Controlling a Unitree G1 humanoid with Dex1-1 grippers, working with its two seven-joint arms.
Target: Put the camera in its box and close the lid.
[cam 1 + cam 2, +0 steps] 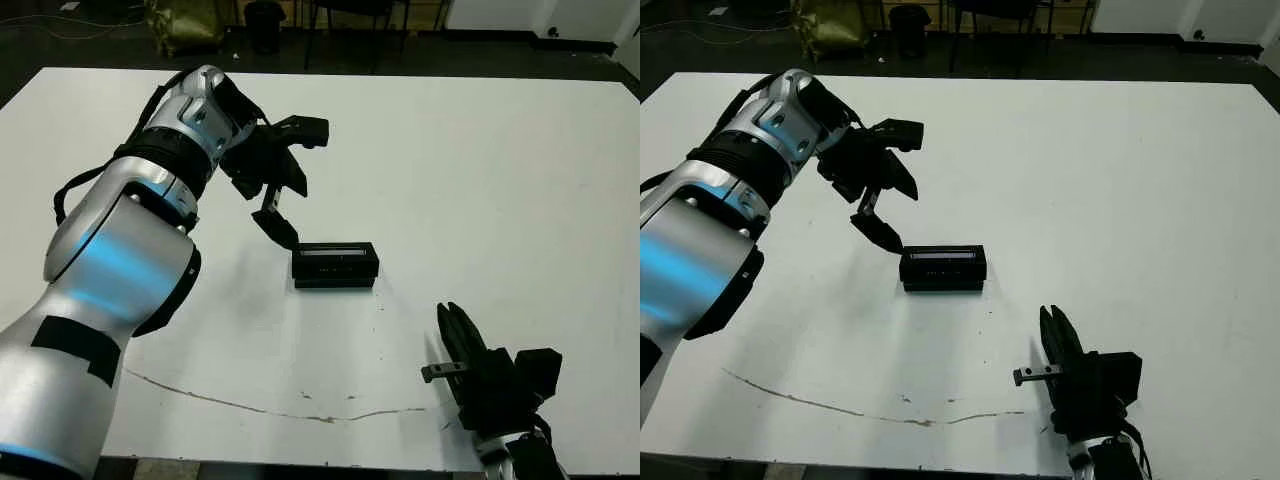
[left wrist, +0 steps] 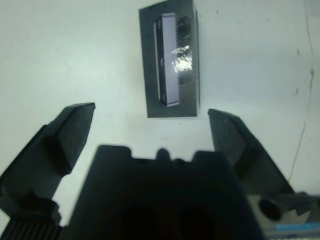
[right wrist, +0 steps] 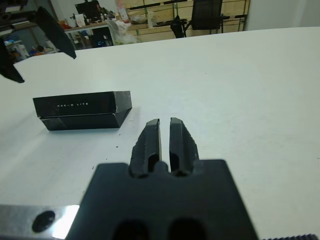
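Lid seated on the box at mid-desk; the camera is not visible, presumably enclosed. Left gripper hovers just beside the box, jaws spread wide and empty, apparently released. Right gripper rests apart, jaws pressed together, idle.

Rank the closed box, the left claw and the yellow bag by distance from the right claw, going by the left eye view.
Measured from the right claw, shut, at the table's near edge:
1. Box, lid on, mid-table, ahead and to the left.
2. Left claw, open, just beyond the box, further left.
3. Yellow bag, beyond the table's far edge.
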